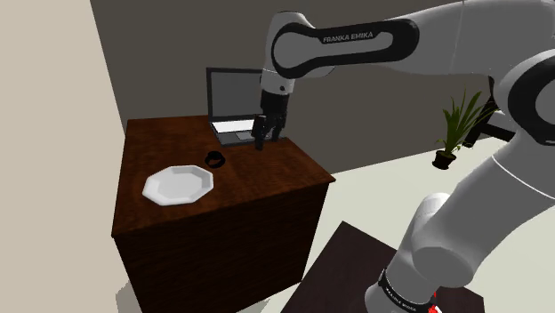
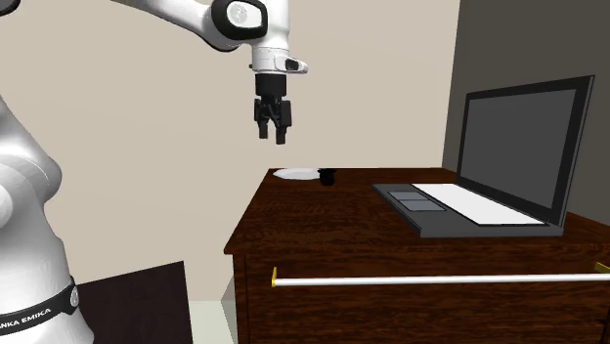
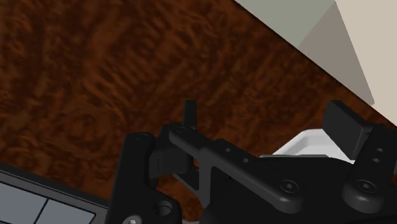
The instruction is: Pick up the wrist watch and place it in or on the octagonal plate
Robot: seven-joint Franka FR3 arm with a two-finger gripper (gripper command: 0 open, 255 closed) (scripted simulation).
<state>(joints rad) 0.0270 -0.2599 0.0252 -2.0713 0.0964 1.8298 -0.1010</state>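
**Fig. 1.** Your 1 gripper (image 1: pixel 264 133) hung above the dark wooden table (image 1: pixel 293 169), its 2 fingers spread apart and holding nothing. 1 black wrist watch (image 1: pixel 214 159) lay on the tabletop just beside 1 white octagonal plate (image 1: pixel 179 185). 1 open laptop (image 1: pixel 233 107) stood behind them, and 1 potted plant (image 1: pixel 455 129) stood on the floor. The arm (image 1: pixel 462 204) carried lettering (image 1: pixel 348 37) reading "FRANKA EMIKA".

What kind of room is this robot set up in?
Probably a room in a home, perhaps a study: an open laptop sits on a dark wooden cabinet, and a potted plant stands on the floor near plain walls.
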